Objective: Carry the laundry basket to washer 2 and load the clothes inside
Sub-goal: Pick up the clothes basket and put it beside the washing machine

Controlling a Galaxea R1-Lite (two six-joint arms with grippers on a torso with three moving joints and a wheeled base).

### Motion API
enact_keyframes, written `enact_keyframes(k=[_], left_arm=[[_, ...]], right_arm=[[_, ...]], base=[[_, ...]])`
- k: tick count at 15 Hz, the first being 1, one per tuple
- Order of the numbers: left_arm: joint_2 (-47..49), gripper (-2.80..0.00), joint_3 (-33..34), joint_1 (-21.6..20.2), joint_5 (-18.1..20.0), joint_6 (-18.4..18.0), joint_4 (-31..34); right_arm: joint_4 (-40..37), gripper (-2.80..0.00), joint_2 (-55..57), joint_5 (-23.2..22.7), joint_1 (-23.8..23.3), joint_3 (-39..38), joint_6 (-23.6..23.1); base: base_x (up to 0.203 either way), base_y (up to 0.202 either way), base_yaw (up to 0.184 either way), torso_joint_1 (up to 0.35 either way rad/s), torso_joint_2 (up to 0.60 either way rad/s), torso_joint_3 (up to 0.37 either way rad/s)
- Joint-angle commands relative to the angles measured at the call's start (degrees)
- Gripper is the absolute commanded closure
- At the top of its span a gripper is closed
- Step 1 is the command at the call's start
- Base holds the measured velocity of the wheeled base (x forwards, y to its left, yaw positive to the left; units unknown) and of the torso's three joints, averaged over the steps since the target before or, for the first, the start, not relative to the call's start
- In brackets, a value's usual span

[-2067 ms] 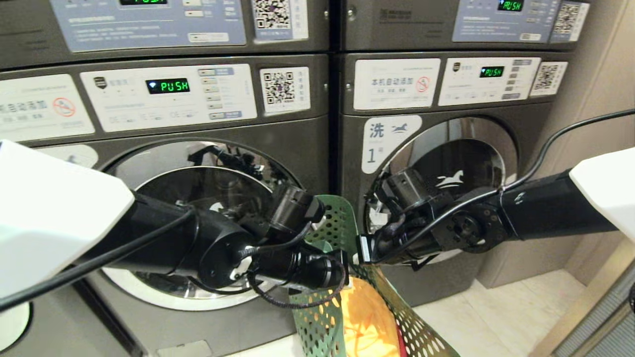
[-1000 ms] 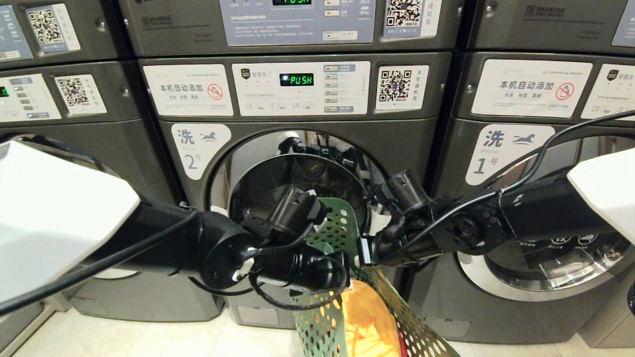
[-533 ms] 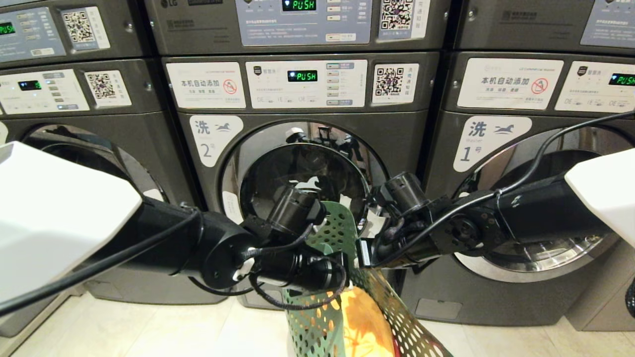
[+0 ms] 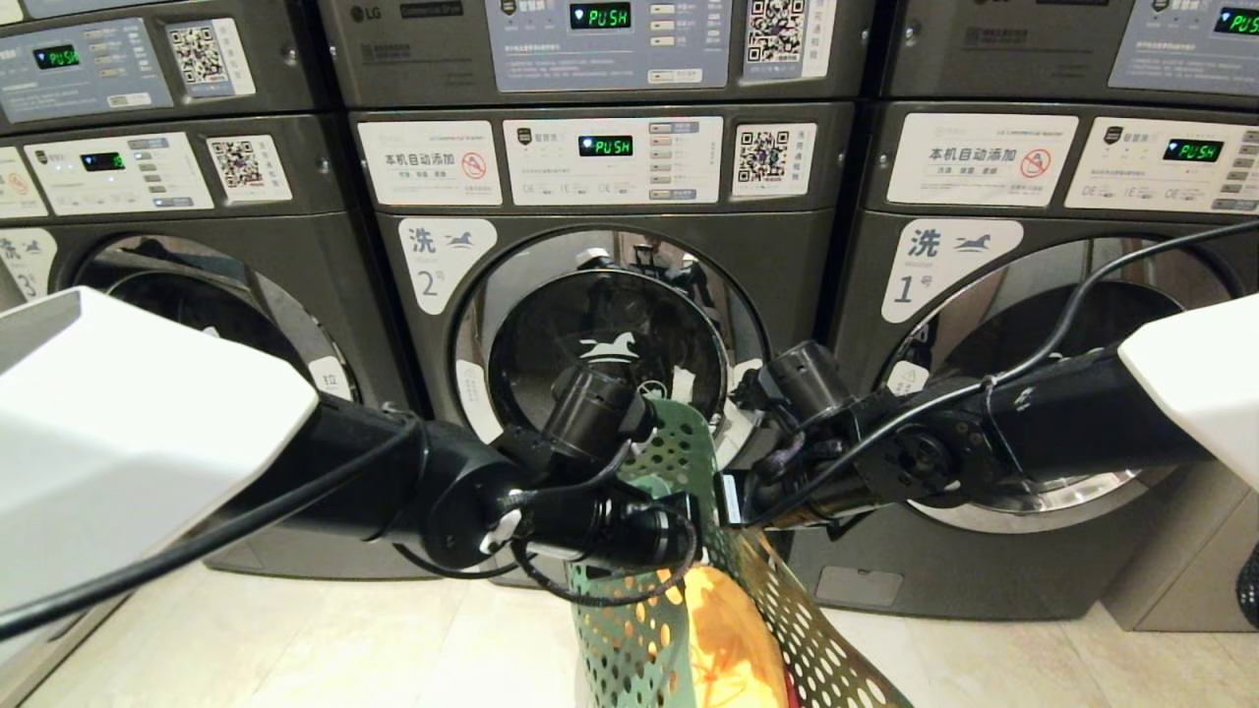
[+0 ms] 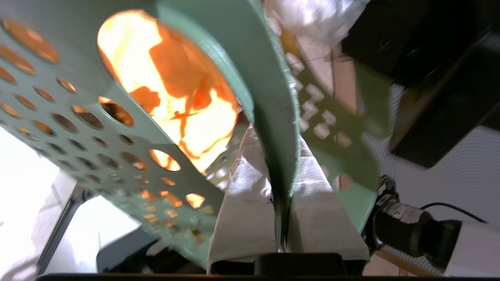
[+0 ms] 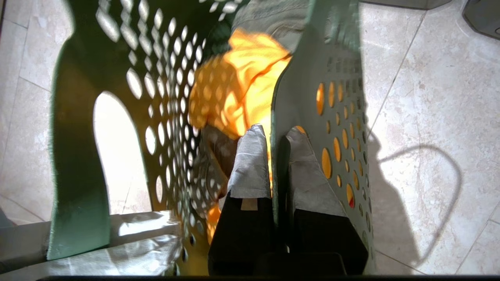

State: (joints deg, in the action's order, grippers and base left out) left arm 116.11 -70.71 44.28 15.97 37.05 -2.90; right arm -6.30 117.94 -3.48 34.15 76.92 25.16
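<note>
With the left hand point(image 5: 283, 218) and right hand point(image 6: 275, 183) each pinching a wall of the laundry basket point(image 4: 679, 462) hung between them, facing washer 2 point(image 4: 610, 324), move it level so the clothes point(image 4: 723, 639) stay inside.

- The washer labelled 1 point(image 4: 1033, 413) stands at the right, its door closed.
- The washer labelled 3 point(image 4: 197, 324) stands at the left.
- The tiled floor point(image 4: 344, 639) is pale beige.
</note>
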Motion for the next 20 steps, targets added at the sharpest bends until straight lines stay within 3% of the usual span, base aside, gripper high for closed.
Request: enact_keyframes(k=[1, 9, 14, 20], left_arm=[[1.6, 0.0, -1.4, 0.2, 0.2, 0.2, -0.1], [11.6, 0.0, -15.9, 0.7, 3.1, 0.2, 0.3], [15.8, 0.0, -22.5, 4.1, 3.0, 0.1, 1.2], [22.2, 0.0, -34.9, 7.6, 3.1, 0.1, 8.4]], right_arm=[[0.0, 0.0, -0.1, 0.1, -0.6, -0.2, 0.1], [6.8, 0.0, -2.4, 0.1, -9.5, -6.8, 0.2], [6.9, 0.0, -3.7, 0.1, -13.6, -9.2, 0.3], [6.9, 0.0, -5.5, 0.1, -16.3, -12.9, 0.2]], base=[[0.0, 0.0, 0.0, 0.0, 0.0, 0.0], [0.0, 0.0, 0.0, 0.0, 0.0, 0.0], [0.0, 0.0, 0.0, 0.0, 0.0, 0.0], [0.0, 0.0, 0.0, -0.002, 0.0, -0.05]])
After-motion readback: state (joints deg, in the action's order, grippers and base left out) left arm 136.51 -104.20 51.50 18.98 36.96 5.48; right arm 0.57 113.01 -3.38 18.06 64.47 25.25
